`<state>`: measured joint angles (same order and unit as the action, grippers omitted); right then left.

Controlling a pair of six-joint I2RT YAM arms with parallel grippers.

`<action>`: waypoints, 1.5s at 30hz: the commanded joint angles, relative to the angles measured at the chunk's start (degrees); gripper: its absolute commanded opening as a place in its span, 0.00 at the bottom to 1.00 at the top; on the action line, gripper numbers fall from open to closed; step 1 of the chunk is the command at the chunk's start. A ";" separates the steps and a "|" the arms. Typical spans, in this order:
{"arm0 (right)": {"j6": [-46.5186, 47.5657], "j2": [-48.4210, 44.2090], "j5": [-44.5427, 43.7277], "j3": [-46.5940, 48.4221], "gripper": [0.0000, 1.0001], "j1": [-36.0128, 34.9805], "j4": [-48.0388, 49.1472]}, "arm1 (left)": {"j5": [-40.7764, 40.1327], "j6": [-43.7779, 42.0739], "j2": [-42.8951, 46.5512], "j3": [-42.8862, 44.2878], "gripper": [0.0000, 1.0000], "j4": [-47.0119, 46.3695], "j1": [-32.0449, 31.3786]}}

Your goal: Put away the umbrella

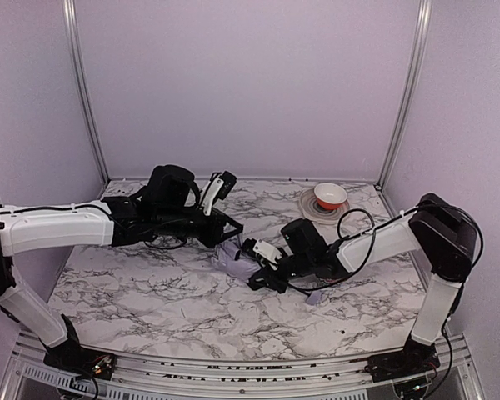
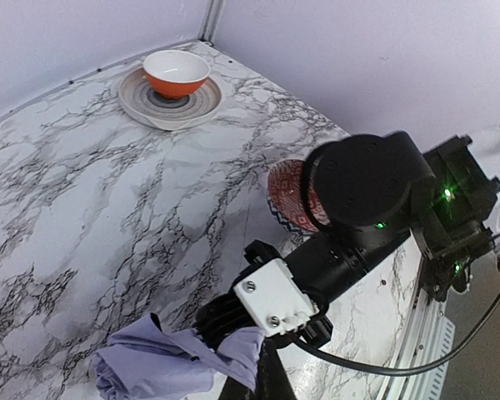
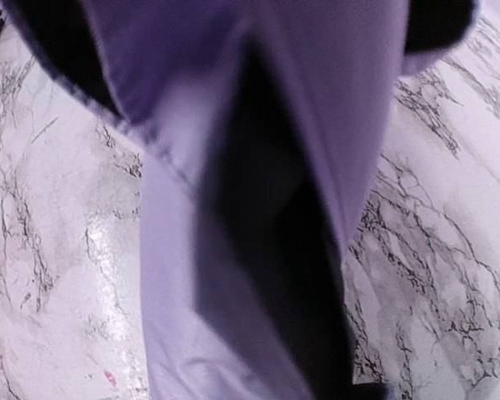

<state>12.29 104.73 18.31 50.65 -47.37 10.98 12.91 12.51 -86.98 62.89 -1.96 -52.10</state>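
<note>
Top view first: the umbrella [image 1: 232,260] is a crumpled lavender heap on the marble counter [image 1: 150,292], about mid-table, right between the two arms. The left gripper [image 1: 232,227] sits just behind the heap with its jaws pressed together. Can't tell if it's got any fabric in there. The right gripper [image 1: 252,267] comes in from the right, right up against the near side of the bundle. An orange bowl [image 1: 330,195] on a plate [image 1: 310,210] is back near the far right corner, well apart from all this.

Left wrist view: lavender folds bunch at the bottom edge, and the right gripper's black fingers are down on the fabric, which droops just under them. A red patterned bowl [image 2: 283,196] peeks out behind the right arm.

Right wrist view: it's basically all umbrella, blurry lavender cloth with the black underside showing. It runs down to the bottom edge, where the fingers come in, so that gripper looks pinched on the fabric.
</note>
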 commanded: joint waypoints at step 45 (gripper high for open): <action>-14.70 -18.77 25.16 4.53 0.00 19.95 2.08 | 11.82 -12.10 1.38 -5.20 0.00 4.64 -5.02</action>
<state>2.07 92.27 41.65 51.81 -31.55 8.99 18.15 6.50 -87.00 60.45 1.02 -55.33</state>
